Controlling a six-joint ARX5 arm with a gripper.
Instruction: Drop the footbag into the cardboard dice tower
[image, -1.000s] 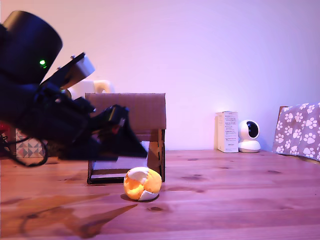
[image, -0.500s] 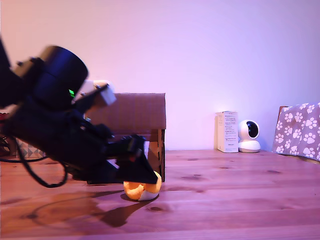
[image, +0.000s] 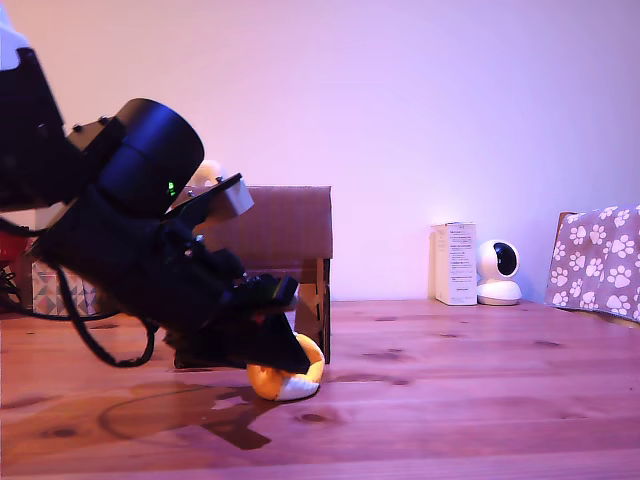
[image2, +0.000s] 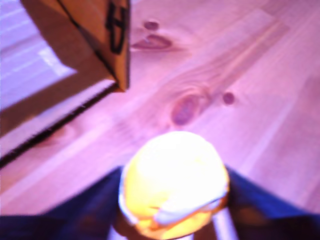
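Risk: the footbag (image2: 174, 182) is soft and round, and may squirt out or roll if the jaws pinch off-centre.
Gripper (image: 290, 362): jaws closing either side of the footbag; contact cannot be told.
Footbag: orange-yellow and white panels, on the wooden surface (image: 480, 400) just before the cardboard dice tower (image: 285, 225).

Look across the wooden desk (image: 480, 390): you see its knotted planks running the full width. At about 3 o'clock in the exterior view, a white upright box (image: 454, 263) stands just beside a small white camera with a dark round face (image: 498, 272). At the far 3 o'clock edge hangs a paw-print cloth (image: 600, 260). At 9 o'clock sits a triangle-patterned box (image: 52, 290).
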